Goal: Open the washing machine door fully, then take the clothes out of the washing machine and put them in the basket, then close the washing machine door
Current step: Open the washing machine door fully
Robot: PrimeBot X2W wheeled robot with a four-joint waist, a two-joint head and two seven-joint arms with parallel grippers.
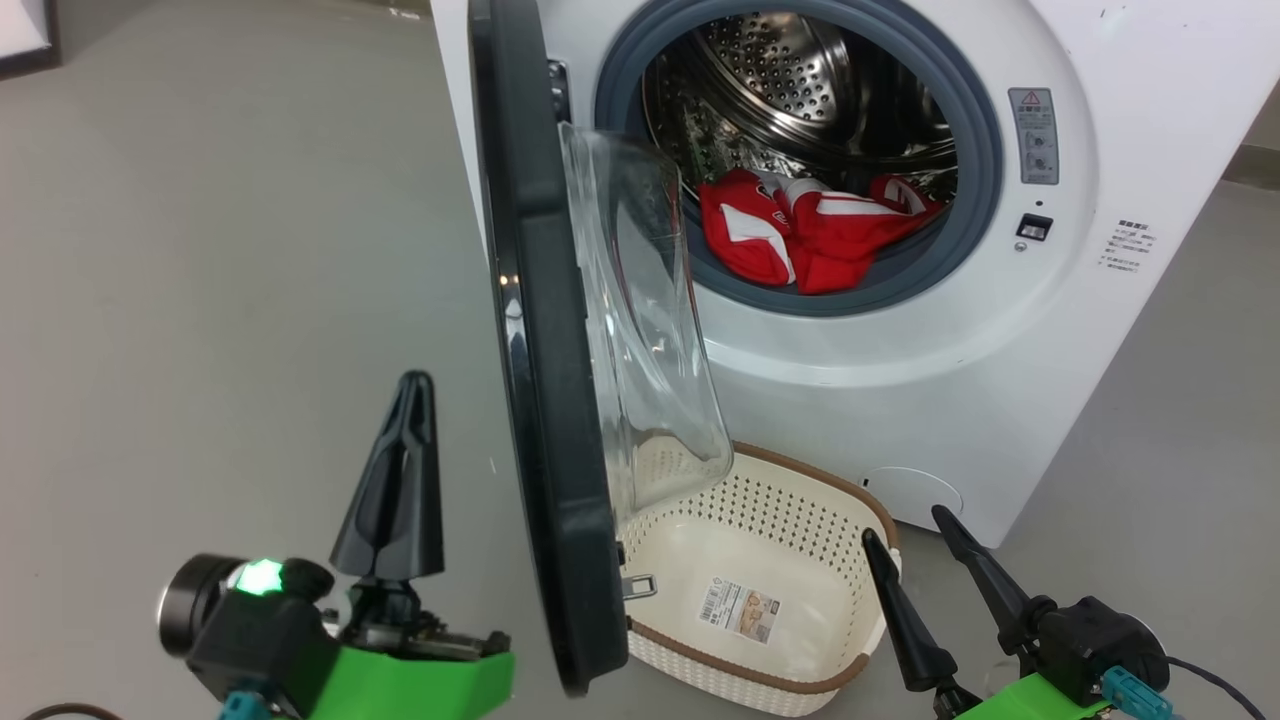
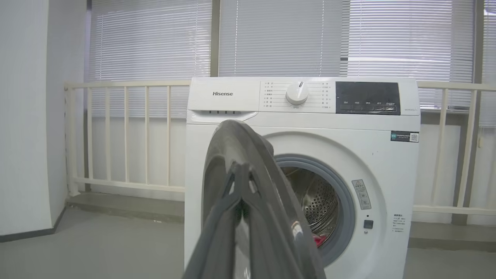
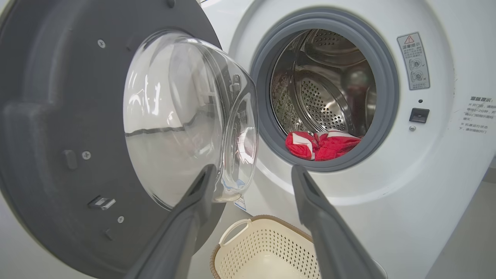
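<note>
The left gripper (image 1: 415,388) was pinched closed, empty, left of the round black-rimmed glass door (image 1: 540,350); the right gripper (image 1: 905,528) was spread wide beside the cream plastic basket (image 1: 780,500).

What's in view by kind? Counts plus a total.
washer: 1
door: 1
basket: 1
clothes: 1 red heap, number of pieces unclear
grippers: 2 (left gripper, right gripper)
Total: 6
</note>
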